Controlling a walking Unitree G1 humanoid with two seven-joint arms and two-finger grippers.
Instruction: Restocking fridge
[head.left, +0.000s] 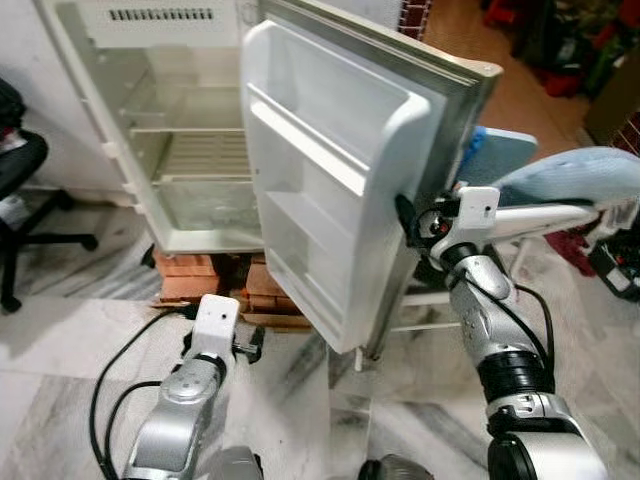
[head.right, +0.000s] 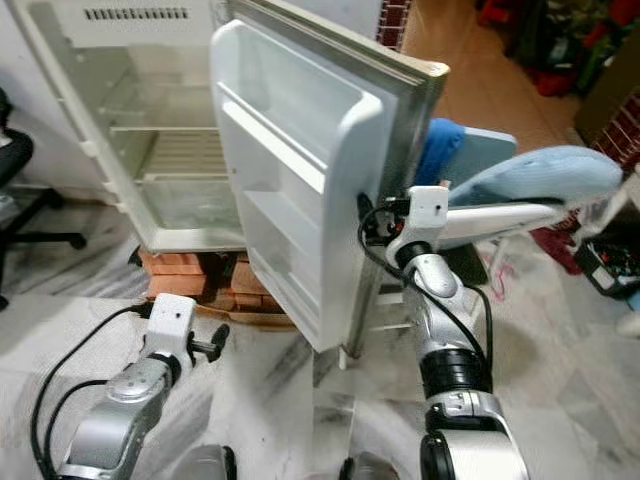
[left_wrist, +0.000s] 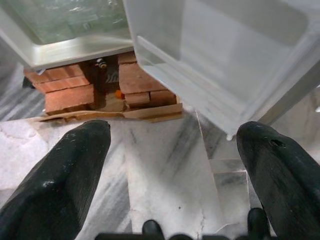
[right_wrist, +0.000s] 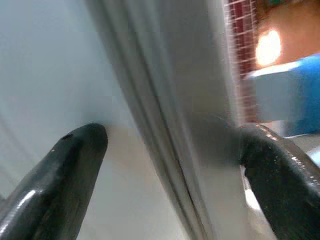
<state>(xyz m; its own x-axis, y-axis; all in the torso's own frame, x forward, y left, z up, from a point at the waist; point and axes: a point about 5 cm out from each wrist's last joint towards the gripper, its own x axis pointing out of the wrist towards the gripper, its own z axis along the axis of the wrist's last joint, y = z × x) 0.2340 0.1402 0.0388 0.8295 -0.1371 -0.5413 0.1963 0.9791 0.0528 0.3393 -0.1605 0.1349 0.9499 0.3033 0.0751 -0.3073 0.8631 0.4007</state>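
The white fridge (head.left: 190, 150) stands open at the upper left, with bare shelves and a clear drawer inside. Its door (head.left: 320, 190) is swung out toward me, its inner racks holding nothing. My right gripper (head.left: 412, 225) is at the door's free edge, open. In the right wrist view, the fingers (right_wrist: 70, 165) straddle that edge, one on the inner liner side and one on the outer side. My left gripper (head.left: 248, 345) hangs low over the marble floor in front of the fridge. It is open with nothing between its fingers (left_wrist: 65, 170).
Red bricks (head.left: 190, 275) prop the fridge off the floor. A black office chair (head.left: 20, 180) stands at the left. A blue chair and pale blue cushion (head.left: 570, 180) stand close behind the door on the right. Black cables (head.left: 120, 370) trail over the floor by my left arm.
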